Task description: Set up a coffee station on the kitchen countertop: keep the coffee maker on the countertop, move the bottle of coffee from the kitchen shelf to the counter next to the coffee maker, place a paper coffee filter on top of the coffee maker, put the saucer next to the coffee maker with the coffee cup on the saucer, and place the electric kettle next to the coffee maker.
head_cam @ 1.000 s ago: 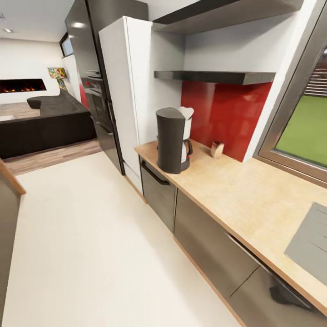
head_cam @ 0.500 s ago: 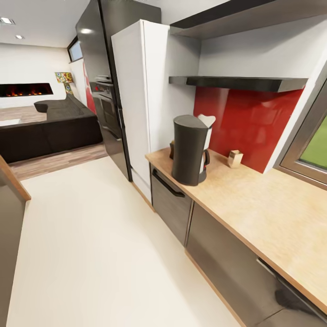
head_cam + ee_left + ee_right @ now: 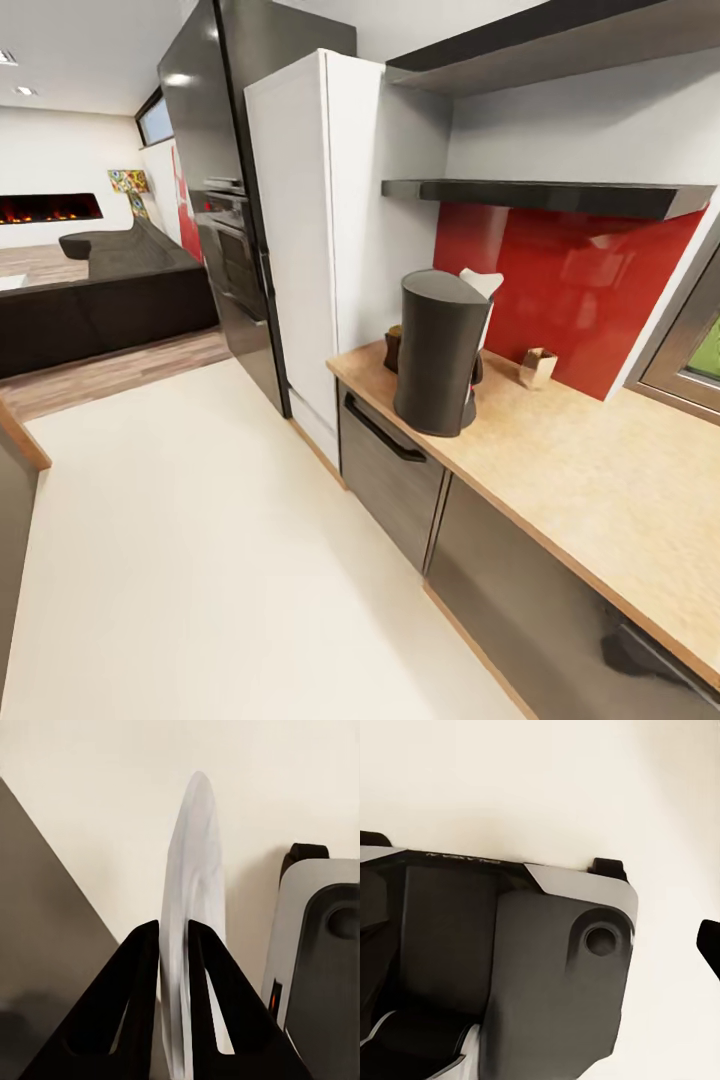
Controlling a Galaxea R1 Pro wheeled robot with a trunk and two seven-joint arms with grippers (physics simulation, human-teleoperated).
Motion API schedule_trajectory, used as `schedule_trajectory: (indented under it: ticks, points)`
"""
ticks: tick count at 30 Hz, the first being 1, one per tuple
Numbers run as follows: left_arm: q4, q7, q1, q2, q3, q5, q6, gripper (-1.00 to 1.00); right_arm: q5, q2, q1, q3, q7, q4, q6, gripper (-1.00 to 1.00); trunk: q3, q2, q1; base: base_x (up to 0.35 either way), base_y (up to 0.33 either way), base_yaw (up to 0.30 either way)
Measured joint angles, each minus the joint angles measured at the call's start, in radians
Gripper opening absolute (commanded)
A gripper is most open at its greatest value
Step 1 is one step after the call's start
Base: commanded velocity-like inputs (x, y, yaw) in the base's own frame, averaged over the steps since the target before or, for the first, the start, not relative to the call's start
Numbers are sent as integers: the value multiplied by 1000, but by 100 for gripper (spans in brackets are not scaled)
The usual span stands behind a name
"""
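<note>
1. Presently the left tool (image 3: 174, 945) has its two black fingers (image 3: 142, 975) pressed onto a thin white disc seen edge-on, the saucer (image 3: 193, 870), above pale floor (image 3: 90, 780).
2. The right tool's state cannot be told; the right wrist view shows the robot's grey-and-black base (image 3: 510, 967) over the same floor.
3. Compared with the earlier head pictures, the whole view has shifted: the camera moved, and the coffee maker (image 3: 438, 352) now sits lower and further right.
4. A white paper filter (image 3: 482, 284) tops the coffee maker; a small dark object (image 3: 394, 348) behind it is half hidden, and a small tan item (image 3: 537, 367) near the red backsplash (image 3: 570, 280) is unclear.
5. The tabletop (image 3: 590, 480) is bare right of the coffee maker except for the small tan item; the black kitchen shelf (image 3: 540, 194) hangs above.
</note>
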Motion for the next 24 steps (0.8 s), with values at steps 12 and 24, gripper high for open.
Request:
schedule_trajectory:
  ticks: [12,24]
  points:
    - [0,0,0,0,1,1,0,-100,1,1,0,1,0,0,0,100,19,0,0,280,231,-91]
    - [0,0,0,0,1,1,0,-100,1,1,1,1,-1,0,0,100,37,0,0,280,235,-150]
